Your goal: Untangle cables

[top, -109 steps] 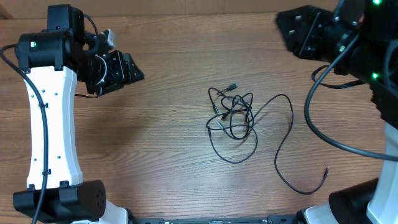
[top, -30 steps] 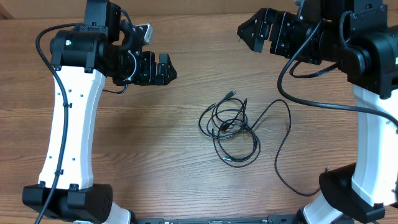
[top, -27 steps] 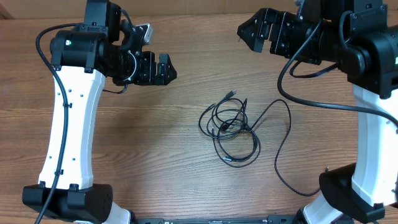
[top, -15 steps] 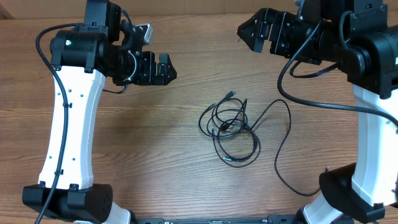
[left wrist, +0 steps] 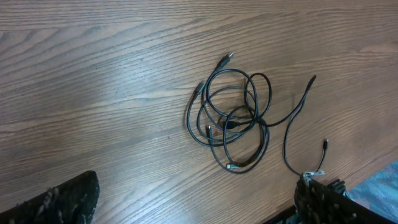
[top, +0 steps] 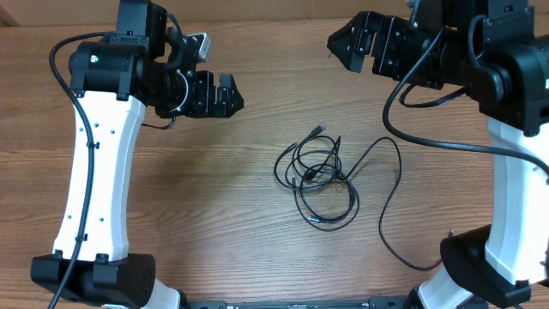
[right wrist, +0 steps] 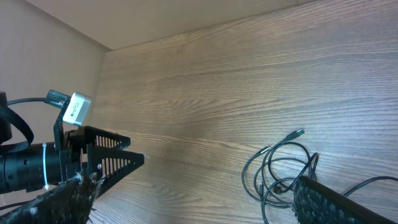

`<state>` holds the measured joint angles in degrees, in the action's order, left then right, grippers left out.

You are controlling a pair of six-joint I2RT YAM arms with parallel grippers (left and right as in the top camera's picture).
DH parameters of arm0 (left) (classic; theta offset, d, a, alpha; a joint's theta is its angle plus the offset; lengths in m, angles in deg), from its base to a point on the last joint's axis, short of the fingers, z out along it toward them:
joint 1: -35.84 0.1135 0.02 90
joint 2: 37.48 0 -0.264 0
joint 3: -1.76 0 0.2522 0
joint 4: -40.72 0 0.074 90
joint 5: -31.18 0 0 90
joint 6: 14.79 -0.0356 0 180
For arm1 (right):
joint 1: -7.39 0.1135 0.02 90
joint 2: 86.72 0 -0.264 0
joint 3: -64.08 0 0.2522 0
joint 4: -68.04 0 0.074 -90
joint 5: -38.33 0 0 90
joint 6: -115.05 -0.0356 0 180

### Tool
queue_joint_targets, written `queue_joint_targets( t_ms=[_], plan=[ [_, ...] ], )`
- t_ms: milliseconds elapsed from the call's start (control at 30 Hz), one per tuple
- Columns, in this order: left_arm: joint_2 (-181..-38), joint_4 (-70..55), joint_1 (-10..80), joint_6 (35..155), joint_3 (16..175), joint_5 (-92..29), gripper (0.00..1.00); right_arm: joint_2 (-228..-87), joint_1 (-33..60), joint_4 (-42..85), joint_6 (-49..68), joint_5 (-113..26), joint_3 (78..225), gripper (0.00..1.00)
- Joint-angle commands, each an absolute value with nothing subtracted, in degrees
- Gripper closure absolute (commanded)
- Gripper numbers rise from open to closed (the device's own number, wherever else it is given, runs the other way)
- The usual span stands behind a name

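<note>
Loosely tangled, the cables (top: 312, 173) are pictured lying at the middle of the desk (top: 214, 225), while the left hand (top: 228, 94) and the right hand (top: 341, 43) are held released, well clear of them.

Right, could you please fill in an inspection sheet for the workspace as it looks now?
Surface: wooden table, bare apart from the job's things.
Job's things: thin black cables lie in a knotted bundle at mid-table. One loose strand trails off toward the right arm's base.
Clutter: nothing seen.
Grippers: left gripper open and holding nothing, raised clear of the bundle. Right gripper open and holding nothing, near the far edge.
Cables: thicker black wires hang from the arms. None is seen mixed into the bundle.
Surroundings: plain tan wall behind the far edge.
</note>
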<state>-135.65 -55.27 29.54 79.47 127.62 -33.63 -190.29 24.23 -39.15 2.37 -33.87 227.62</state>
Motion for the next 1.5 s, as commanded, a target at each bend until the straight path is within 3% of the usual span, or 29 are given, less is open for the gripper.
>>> queue_joint_targets(
  t_ms=[0,1067,1467],
  plan=[
    [-135.7,-55.1,29.2,78.6,127.7,-34.0,0.0,-189.7,23.8,-39.1,2.3,-33.6,227.8,0.0],
    [-136.8,-54.5,28.2,80.4,127.7,-33.7,0.0,-189.7,23.8,-39.1,2.3,-33.6,227.8,0.0],
    [-140.2,-58.4,18.5,72.0,127.6,-33.3,0.0,-189.7,23.8,-38.2,2.3,-33.4,227.8,0.0]
  ],
)
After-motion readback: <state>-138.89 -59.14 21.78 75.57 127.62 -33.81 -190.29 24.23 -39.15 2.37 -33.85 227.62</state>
